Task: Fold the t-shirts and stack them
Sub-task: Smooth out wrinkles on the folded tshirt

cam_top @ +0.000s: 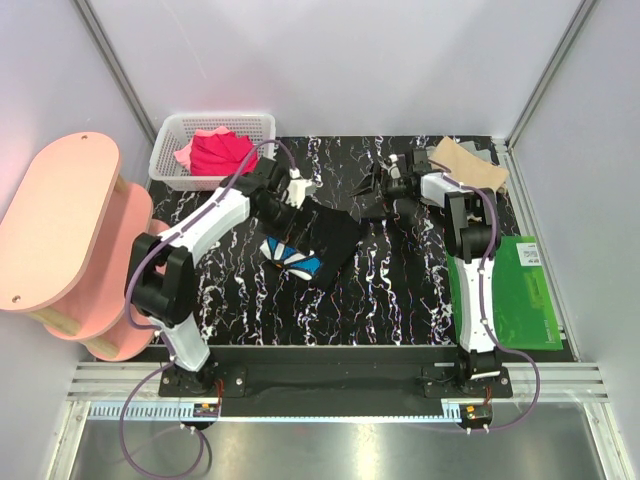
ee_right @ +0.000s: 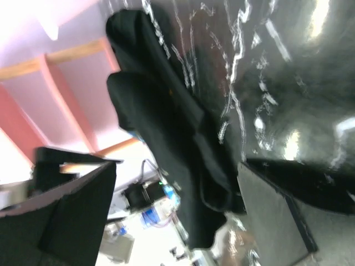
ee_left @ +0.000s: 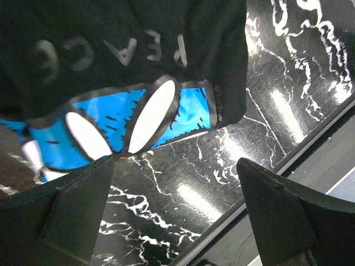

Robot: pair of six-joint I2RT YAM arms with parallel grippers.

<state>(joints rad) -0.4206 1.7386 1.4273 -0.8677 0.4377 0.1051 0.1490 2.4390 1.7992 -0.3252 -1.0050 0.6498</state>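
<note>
Lying crumpled mid-worktop (cam_top: 400, 300), the black t-shirt (cam_top: 335, 235) is showing its blue-and-white print. The 2 pincers are standing wide: the left pincer (ee_left: 175, 162) is hovering just beside the print, and the right pincer (ee_right: 177, 166) is straddling a dark fold, not clamping it. The tan t-shirt (cam_top: 468, 165) is resting at the far right corner, while the red t-shirt (cam_top: 220, 152) and pink t-shirt (cam_top: 185, 155) are sitting in the basket (cam_top: 163, 160).

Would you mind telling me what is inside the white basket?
A red shirt fills most of the basket, with a pink one showing at its left edge. Anything beneath them is covered.
</note>
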